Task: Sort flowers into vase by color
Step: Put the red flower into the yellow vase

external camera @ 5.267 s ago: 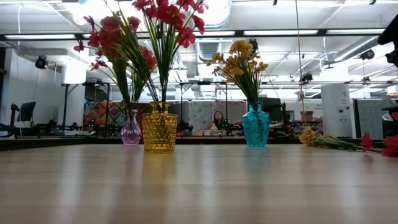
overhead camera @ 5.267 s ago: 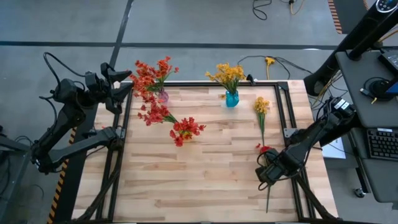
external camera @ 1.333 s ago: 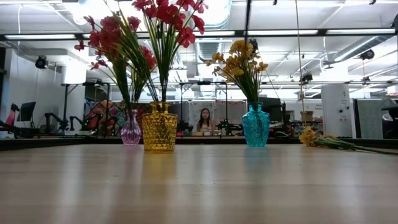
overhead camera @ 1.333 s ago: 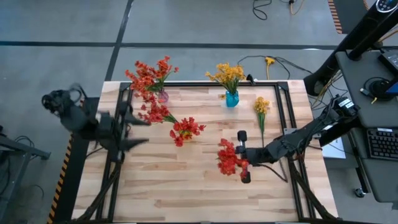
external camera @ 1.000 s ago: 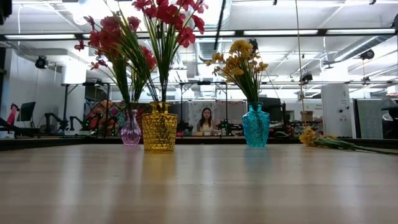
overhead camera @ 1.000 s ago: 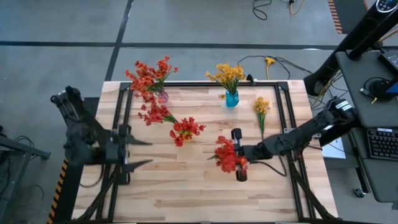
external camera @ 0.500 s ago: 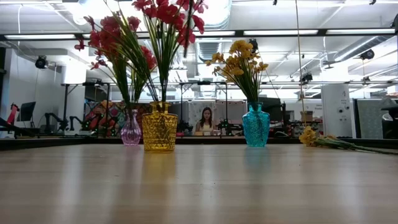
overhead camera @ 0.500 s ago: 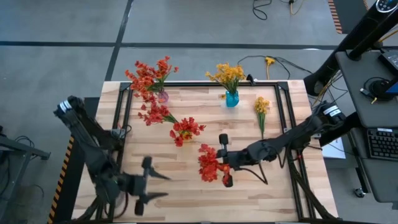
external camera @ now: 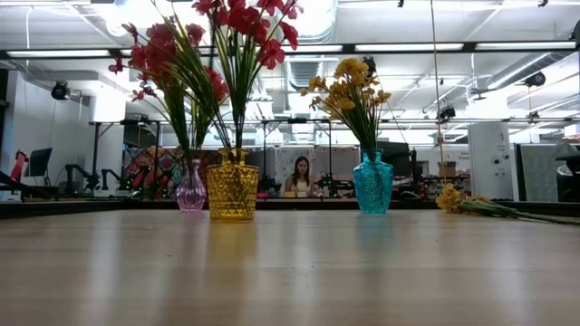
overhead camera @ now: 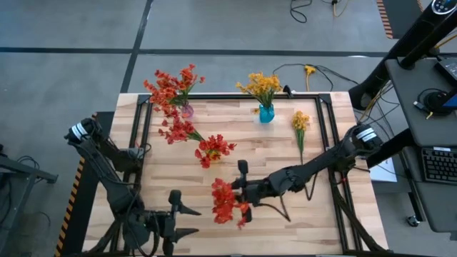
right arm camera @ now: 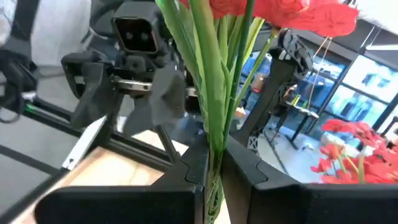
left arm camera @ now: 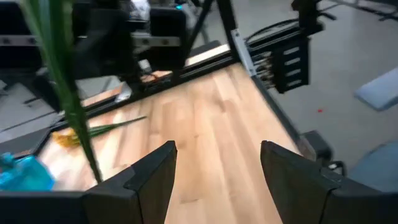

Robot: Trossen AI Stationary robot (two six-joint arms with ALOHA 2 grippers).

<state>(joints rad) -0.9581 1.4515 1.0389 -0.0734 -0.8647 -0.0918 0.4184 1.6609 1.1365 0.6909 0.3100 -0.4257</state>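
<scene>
In the high view the left gripper (overhead camera: 187,221) sits at the lower left of the frame, over the near edge of the table (overhead camera: 285,221). Its two fingers stand wide apart with nothing between them, pointing toward the frame's centre.

Just to the right of it, lower centre of the frame, hangs the red-orange sprig (overhead camera: 226,202), its blossoms toward the left gripper but clear of it. The right gripper (overhead camera: 245,191) is clamped tight on this sprig's green stems just right of the blossoms. In the right wrist view the stems (right arm camera: 211,81) pass straight between the two dark fingers (right arm camera: 186,171), which pinch them narrowly. The right arm stretches from there toward the right edge of the frame.

In the upper left of the high view, red-orange flowers stand in the pink vase (overhead camera: 187,111), and more in the yellow vase (overhead camera: 212,153) a little below and right of it. At upper centre the blue vase (overhead camera: 265,113) holds yellow flowers. To its right, a loose yellow sprig (overhead camera: 300,128) lies flat on the table, well apart from both grippers.
</scene>
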